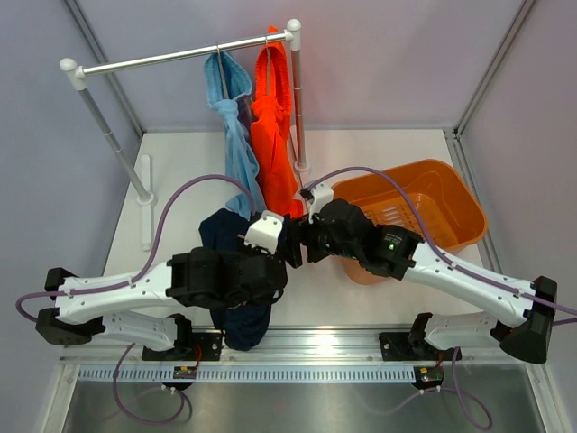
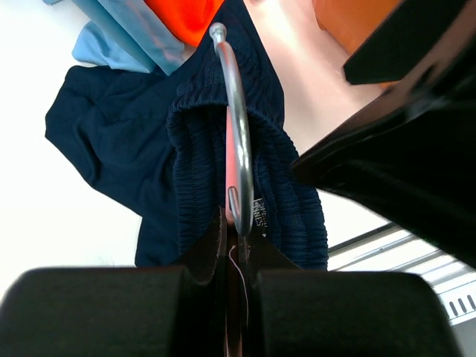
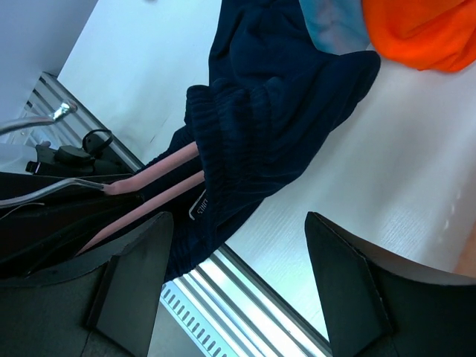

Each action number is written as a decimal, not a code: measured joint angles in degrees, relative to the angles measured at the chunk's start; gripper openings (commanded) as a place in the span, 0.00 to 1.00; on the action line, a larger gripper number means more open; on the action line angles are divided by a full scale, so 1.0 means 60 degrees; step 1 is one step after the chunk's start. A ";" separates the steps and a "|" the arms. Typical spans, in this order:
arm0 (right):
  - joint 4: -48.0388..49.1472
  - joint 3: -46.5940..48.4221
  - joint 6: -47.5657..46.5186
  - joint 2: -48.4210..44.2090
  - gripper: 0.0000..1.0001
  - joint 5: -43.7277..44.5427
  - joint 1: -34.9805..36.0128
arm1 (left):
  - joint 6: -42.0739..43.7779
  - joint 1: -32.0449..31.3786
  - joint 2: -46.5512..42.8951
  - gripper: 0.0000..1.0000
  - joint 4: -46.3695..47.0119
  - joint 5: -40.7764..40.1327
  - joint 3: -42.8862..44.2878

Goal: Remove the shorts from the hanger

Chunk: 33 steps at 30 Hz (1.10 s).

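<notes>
Between the clenched fingers of the left gripper [image 2: 234, 249] sits the pink hanger [image 3: 156, 178], pinched at its neck, the metal hook [image 2: 238, 126] arching away from the wrist. Draped over it just beyond those fingertips is the navy shorts [image 2: 111, 141], the ribbed waistband [image 3: 223, 141] bunched around the bar and the legs spilling onto the table [image 3: 149, 67] below.

Facing it, the right gripper [image 3: 236, 245] has its jaws spread wide with nothing between them, the waistband just ahead of its fingertips.

Now the hazards. If the right fingers bite too deep, they could take the pink bar along with the fabric, and the pull would drag hanger and shorts together. That elastic waistband looks snug, so it may catch on the hanger's end and twist the thin neck out of the left grip. The two wrists are crowded close, so a clash is possible. Behind the right gripper, the light blue shorts [image 1: 236, 135] and orange shorts [image 1: 273, 135] hang from the rail [image 1: 171, 56], near enough to be snagged on a wide swing. The basket [image 1: 397, 173] waits off to the right gripper's side.
</notes>
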 measured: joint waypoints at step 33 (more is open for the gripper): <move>-0.0474 0.1399 0.0273 0.1953 0.00 0.1759 0.0390 | 0.0452 0.0113 -0.0659 0.00 0.0270 0.0488 0.0004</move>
